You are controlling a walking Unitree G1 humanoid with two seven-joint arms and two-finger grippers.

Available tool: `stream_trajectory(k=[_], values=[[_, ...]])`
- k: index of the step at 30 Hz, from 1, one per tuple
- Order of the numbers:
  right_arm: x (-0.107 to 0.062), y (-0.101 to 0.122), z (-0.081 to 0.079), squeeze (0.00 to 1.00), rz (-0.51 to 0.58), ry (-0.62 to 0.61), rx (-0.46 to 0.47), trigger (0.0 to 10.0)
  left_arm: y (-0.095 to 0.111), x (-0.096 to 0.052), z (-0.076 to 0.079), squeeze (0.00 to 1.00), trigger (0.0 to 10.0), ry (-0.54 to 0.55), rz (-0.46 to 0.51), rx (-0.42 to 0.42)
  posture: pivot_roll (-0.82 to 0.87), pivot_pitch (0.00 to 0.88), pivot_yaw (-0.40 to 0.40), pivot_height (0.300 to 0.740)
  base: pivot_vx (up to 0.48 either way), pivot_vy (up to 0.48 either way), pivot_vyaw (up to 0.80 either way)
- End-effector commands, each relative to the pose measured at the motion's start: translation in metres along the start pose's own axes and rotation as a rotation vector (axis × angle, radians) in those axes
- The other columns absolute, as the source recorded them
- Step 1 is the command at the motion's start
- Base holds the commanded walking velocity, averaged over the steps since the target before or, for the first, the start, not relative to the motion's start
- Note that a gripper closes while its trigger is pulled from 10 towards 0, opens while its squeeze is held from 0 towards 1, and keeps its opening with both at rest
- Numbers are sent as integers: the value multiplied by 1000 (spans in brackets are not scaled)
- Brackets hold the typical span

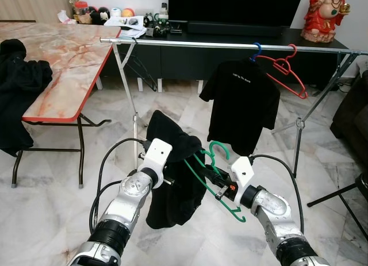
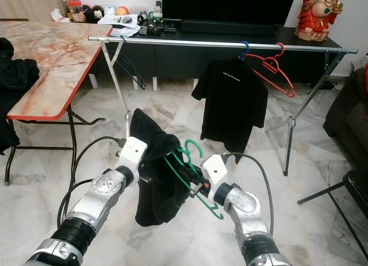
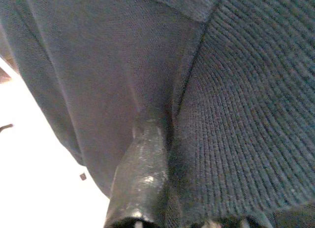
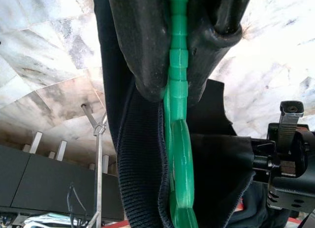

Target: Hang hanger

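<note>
Both grippers held the load: the right gripper [image 4: 174,92] was clamped on the stiff, light green hanger [image 1: 214,175]; beside it, the left gripper [image 1: 168,175] pinched the limp black garment [image 1: 172,185], which would likely swing.

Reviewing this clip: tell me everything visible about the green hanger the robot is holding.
The green plastic hanger is a thin-framed clothes hanger with a curled hook pointing upward and a ridged bar. It is tilted, held low in front of the robot, well below the silver clothes rail. The right gripper is shut on its ridged bar. A black knit garment is draped against it, gripped by the left gripper. The garment does not look fully threaded on.
</note>
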State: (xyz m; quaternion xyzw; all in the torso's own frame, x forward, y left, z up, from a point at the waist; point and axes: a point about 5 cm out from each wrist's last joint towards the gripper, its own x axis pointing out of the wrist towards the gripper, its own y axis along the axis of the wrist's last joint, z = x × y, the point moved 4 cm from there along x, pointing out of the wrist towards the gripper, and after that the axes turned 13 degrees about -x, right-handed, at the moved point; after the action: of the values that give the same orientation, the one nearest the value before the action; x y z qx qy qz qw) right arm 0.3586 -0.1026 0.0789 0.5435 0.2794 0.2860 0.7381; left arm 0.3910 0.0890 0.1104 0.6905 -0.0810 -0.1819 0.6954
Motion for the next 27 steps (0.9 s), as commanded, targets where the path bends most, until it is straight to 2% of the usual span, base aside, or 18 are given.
stream_trajectory(k=[1, 5, 9, 10, 12, 16, 19, 20, 21, 22, 23, 25, 27], values=[[0, 7, 3, 0, 35, -8, -13, 0, 6, 2, -1, 0, 0, 8, 24, -10, -2, 54, -67, 740, 0, 0, 0], [-5, 0, 4, 0, 1, -10, -22, 0, 11, 1, -6, 0, 0, 42, 48, -24, -4, 51, -66, 740, 0, 0, 0], [-26, -45, 2, 0, -269, 2, -102, 0, 13, -4, -19, 0, 0, 111, 78, -18, -4, 50, -69, 740, 0, 0, 0], [-33, -56, 0, 0, -333, 6, -91, 0, 13, -6, -23, 0, 0, 129, 80, -22, -4, 48, -68, 740, 0, 0, 0], [-41, -68, -3, 0, -386, 16, -73, 0, 12, -7, -29, 0, 0, 158, 82, -35, -4, 48, -68, 740, 0, 0, 0], [-48, -78, -11, 0, -420, 45, -44, 0, 12, -9, -34, 0, 0, 179, 84, -23, -12, 41, -70, 740, 0, 0, 0], [-61, -94, -35, 0, -473, 170, 3, 0, 14, -9, -38, 0, 0, 209, 93, -23, -14, 38, -65, 740, 0, 0, 0], [-61, -94, -35, 0, -473, 170, 3, 0, 14, -9, -38, 0, 0, 209, 93, -23, -14, 38, -65, 740, 0, 0, 0], [-63, -95, -43, 0, -463, 219, 19, 0, 14, -9, -39, 0, 0, 220, 95, -26, -17, 39, -64, 740, 0, 0, 0], [-66, -93, -58, 0, -421, 322, 54, 0, 15, -9, -41, 0, 0, 235, 98, -28, -19, 43, -62, 740, 0, 0, 0], [-68, -91, -65, 0, -398, 372, 70, 0, 14, -9, -42, 0, 0, 240, 97, -29, -21, 45, -62, 740, 0, 0, 0], [-75, -84, -75, 0, -354, 473, 99, 0, 11, -9, -44, 0, 0, 250, 88, -29, -31, 50, -62, 740, 0, 0, 0], [-78, -83, -77, 0, -348, 493, 106, 0, 10, -9, -45, 0, 0, 252, 85, -30, -31, 50, -62, 740, 0, 0, 0]])
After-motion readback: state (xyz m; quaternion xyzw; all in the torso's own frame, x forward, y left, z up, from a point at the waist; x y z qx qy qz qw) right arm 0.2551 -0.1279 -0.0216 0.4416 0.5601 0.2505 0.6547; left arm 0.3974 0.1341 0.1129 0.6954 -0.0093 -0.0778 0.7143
